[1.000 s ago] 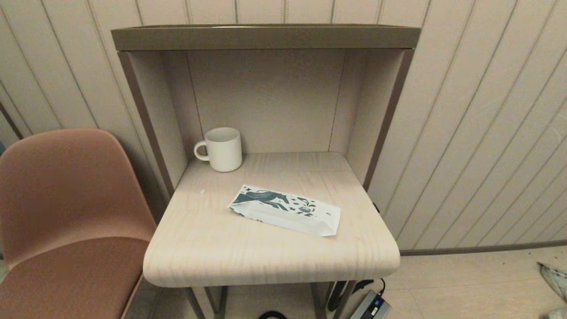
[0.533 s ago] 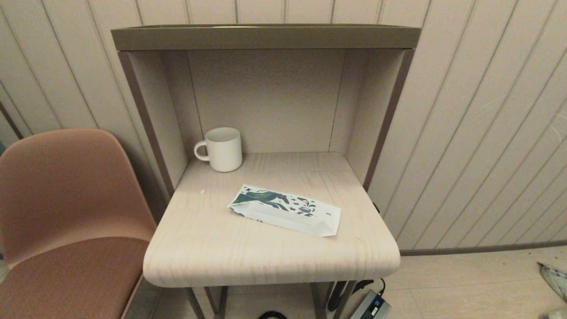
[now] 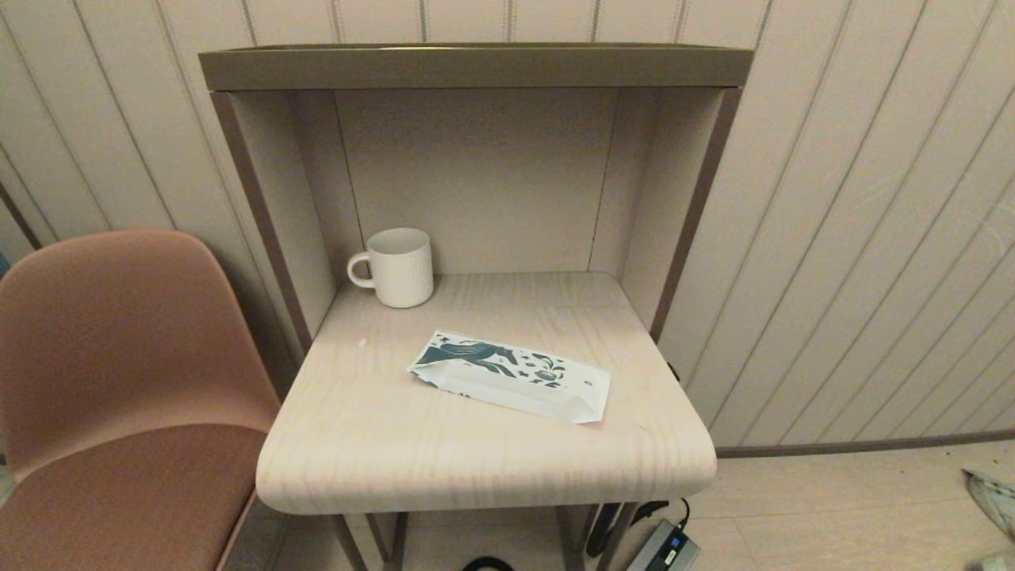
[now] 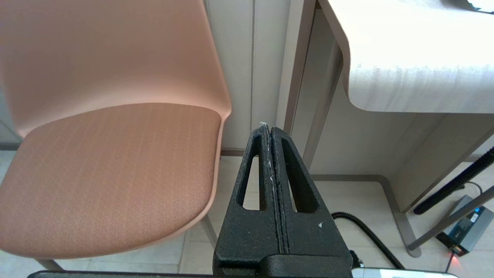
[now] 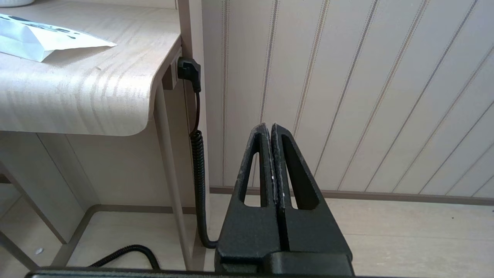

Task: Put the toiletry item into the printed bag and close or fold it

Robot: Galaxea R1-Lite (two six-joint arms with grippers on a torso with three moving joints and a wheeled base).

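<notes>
The printed bag [image 3: 511, 377] lies flat in the middle of the small wooden table [image 3: 381, 444], its near half folded over so plain white faces up, the teal horse print showing on the far half. Its corner [image 5: 46, 40] also shows in the right wrist view. No slim white tube shows anywhere; it is hidden or out of view. Neither arm appears in the head view. My left gripper [image 4: 269, 129] hangs shut and empty below the table's left edge, beside the chair. My right gripper [image 5: 269, 126] hangs shut and empty below the table's right edge, facing the wall.
A white ribbed mug [image 3: 399, 266] stands at the table's back left inside the shelf alcove [image 3: 476, 67]. A brown chair [image 3: 119, 381] stands to the left. A plug and coiled cable [image 5: 197, 154] hang under the right edge, and a power adapter [image 3: 662, 549] lies on the floor.
</notes>
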